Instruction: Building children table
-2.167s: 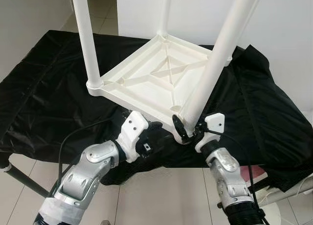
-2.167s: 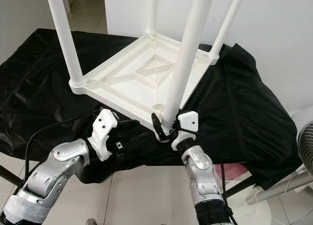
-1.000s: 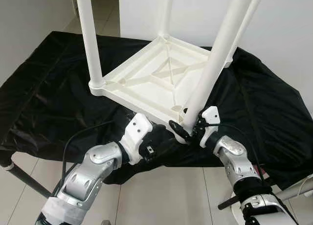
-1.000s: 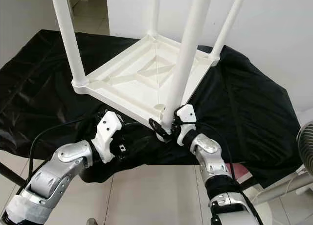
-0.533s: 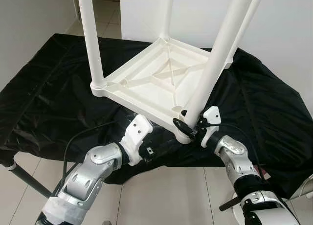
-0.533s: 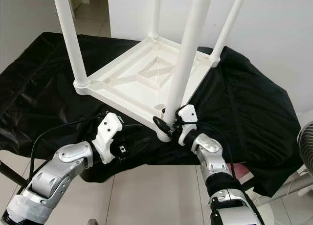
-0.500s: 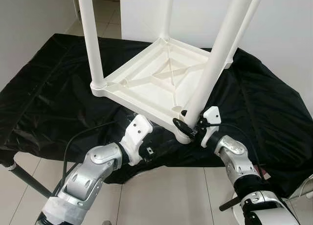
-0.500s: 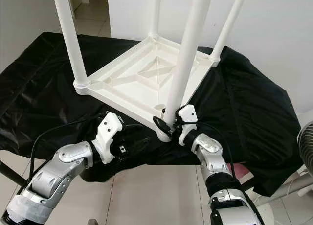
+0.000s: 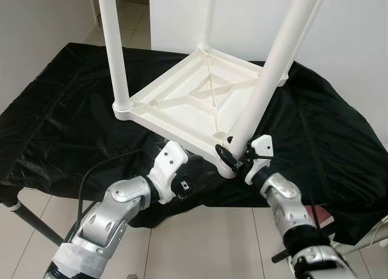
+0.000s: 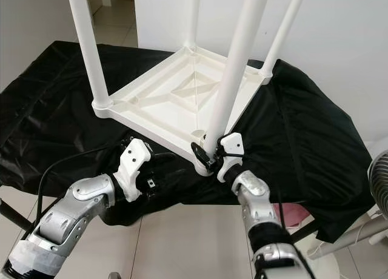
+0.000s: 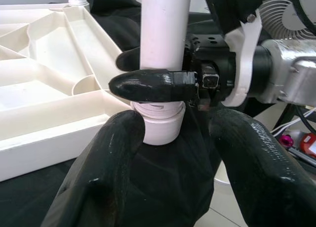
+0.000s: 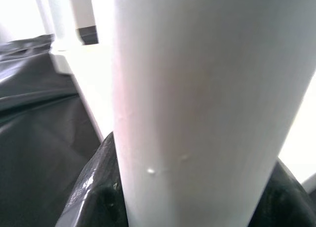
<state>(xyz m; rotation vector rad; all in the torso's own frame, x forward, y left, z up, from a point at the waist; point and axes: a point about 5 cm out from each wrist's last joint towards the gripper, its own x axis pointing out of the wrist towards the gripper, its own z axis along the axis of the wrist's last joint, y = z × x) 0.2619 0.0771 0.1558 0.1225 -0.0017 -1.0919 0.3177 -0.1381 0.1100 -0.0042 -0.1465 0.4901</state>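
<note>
A white children's table top (image 9: pixel 182 103) lies upside down on a black cloth, its legs pointing up. The near leg (image 9: pixel 267 79) stands in the near corner socket (image 11: pixel 160 126). My right gripper (image 9: pixel 229 156) is shut on this leg just above the socket. In the right wrist view the leg (image 12: pixel 197 113) runs between the black fingers (image 12: pixel 96 187). My left gripper (image 9: pixel 189 170) is open, low against the cloth by the table's near edge, left of that corner. Its fingers (image 11: pixel 113 153) point at the socket without touching it.
The black cloth (image 9: pixel 54 121) covers a low stand and hangs over its near edge. Tiled floor (image 9: pixel 194 242) lies below me. A white fan (image 10: pixel 379 182) stands at the right, a white wall behind. A dark frame leg (image 9: pixel 30 224) slants at the lower left.
My right wrist has turned and its forearm swung in around the near leg's base, still shut on the leg. The left gripper has edged slightly toward the corner.
</note>
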